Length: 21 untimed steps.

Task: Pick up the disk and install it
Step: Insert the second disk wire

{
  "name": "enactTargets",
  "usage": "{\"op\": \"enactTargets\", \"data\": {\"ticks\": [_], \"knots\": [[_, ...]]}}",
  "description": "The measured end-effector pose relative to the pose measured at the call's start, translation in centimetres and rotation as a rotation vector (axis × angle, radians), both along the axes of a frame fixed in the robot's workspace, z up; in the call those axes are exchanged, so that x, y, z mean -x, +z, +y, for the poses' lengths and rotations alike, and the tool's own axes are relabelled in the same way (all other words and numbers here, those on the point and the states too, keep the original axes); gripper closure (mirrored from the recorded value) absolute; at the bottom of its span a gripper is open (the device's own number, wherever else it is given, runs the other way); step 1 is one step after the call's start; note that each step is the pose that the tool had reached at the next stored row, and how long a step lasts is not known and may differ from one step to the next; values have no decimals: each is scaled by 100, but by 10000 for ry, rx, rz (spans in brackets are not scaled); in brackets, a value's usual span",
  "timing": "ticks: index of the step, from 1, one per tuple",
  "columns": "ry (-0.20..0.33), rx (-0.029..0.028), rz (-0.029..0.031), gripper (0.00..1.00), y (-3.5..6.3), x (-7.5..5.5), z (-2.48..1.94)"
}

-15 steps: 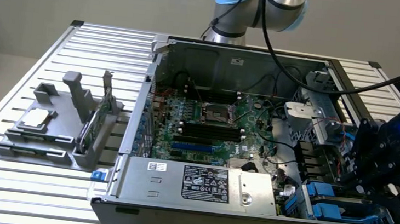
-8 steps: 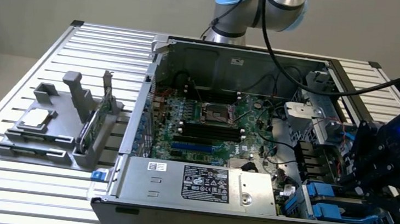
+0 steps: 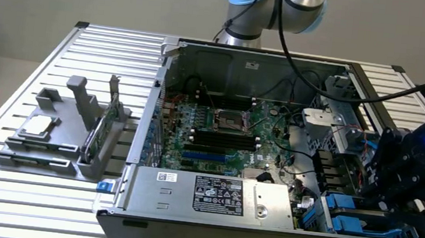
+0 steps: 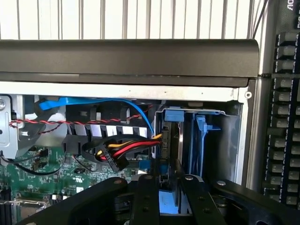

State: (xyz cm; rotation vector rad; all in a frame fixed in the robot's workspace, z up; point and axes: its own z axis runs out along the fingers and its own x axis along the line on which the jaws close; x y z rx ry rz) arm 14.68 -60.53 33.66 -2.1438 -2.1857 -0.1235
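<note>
Blue plastic rails mark the disk (image 4: 176, 140): we see it standing on edge in the drive bay (image 3: 359, 218) at the near right corner of the computer case (image 3: 225, 225) in the exterior view, seated or close to it. We find the gripper (image 4: 164, 187) directly over the bay, its two fingers (image 4: 145, 197) flanking the disk's upper edge. Whether they pinch the rails or have let go, we cannot tell.

Notes on doing this step well, as we judge it:
- Keep the push straight along the bay's guides; a tilt would jam the rails.
- Mind the red, yellow and black cable bundle (image 4: 122, 150) and the blue cable (image 4: 136, 110) just beside the slot; neither should be trapped.
- The black front panel (image 4: 126, 58) sits close by, so clearance is tight for the fingers.
</note>
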Motion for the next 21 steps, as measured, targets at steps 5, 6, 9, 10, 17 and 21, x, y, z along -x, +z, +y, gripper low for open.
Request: {"op": "enactTargets", "data": {"ticks": [5,6,9,10,17,21], "knots": [[0,-42,0,75,127,58,-9],[2,-52,0,75,139,93,-9],[47,-59,0,75,178,164,-9],[71,-59,0,75,189,182,-9],[254,-76,1,89,227,305,-10],[259,-80,0,89,227,305,-10]]}}
